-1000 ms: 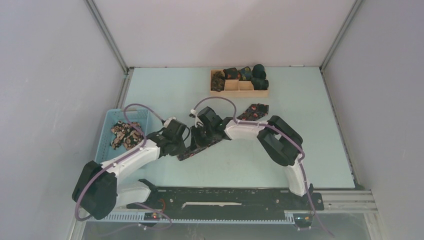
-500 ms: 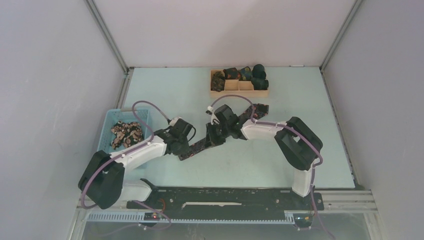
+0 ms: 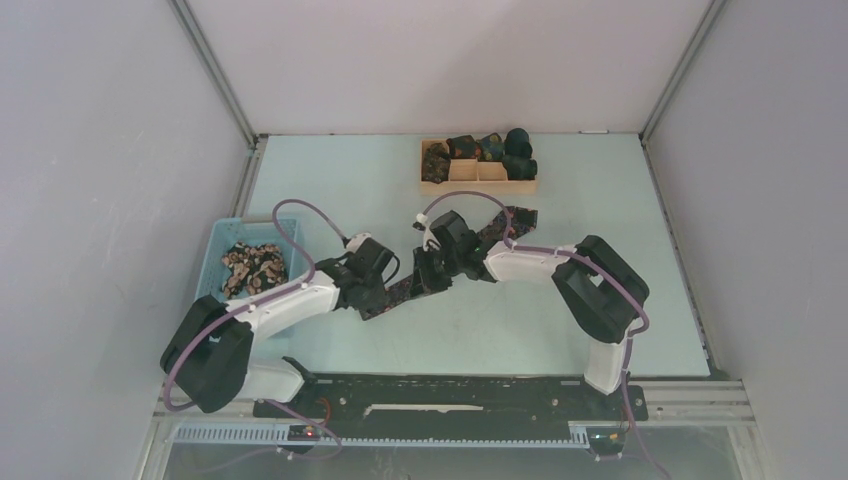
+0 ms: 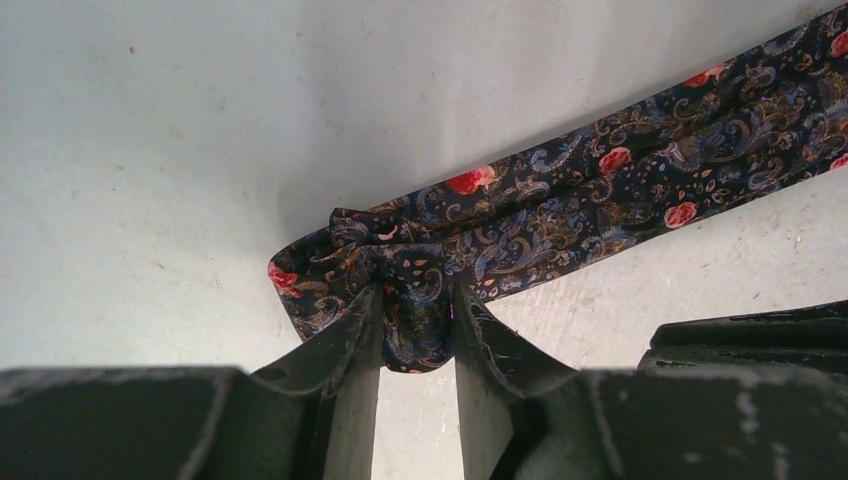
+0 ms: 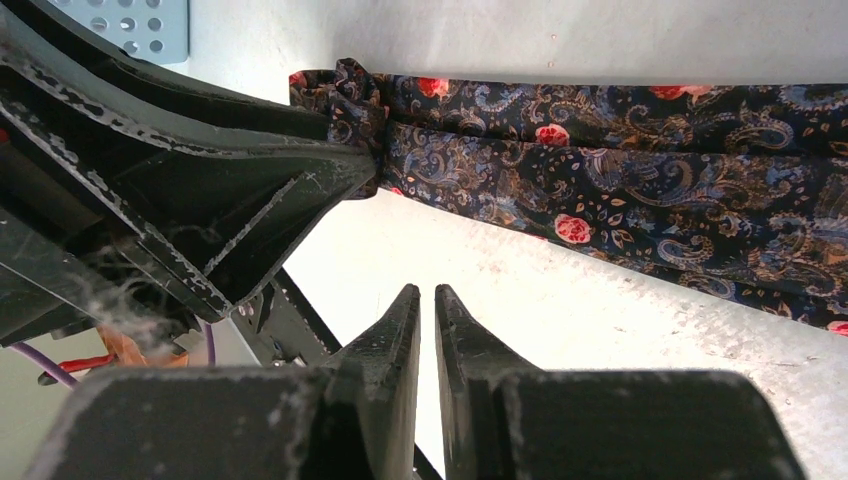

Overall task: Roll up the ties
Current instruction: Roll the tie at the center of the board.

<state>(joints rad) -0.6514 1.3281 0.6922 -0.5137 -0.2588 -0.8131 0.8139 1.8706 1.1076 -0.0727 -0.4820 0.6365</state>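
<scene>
Left tool point(image 4: 418, 330): fingers opening around the narrow end of one tie point(image 4: 600, 185). The fabric is bunched and folded over between the pads, with a small loop bulging to the left of the fingers. The tool is low, at the tabletop point(image 3: 330, 180).

Right tool point(image 5: 427, 300): fingers drawn together with only a thin slit between them and nothing in it. Its tips stand just beside the near edge of the tie without touching the fabric. The left tool's fingers show at the left of the right wrist view, meeting the tie's end.

Tie in work: dark cloth with red flowers and tan-blue paisley. It lies flat on the tabletop in a diagonal line, from the left tool at mid-table up and to the right towards the tray point(image 3: 480, 186). The right arm crosses over its middle part, and its wide end shows beyond that arm.

Other ties: a loose patterned heap point(image 3: 250, 268) lies in the blue basket point(image 3: 222, 238) at the left edge. Several dark rolls point(image 3: 518, 152) sit in the far row and at the right end of the tray, at the far side of the tabletop.
</scene>
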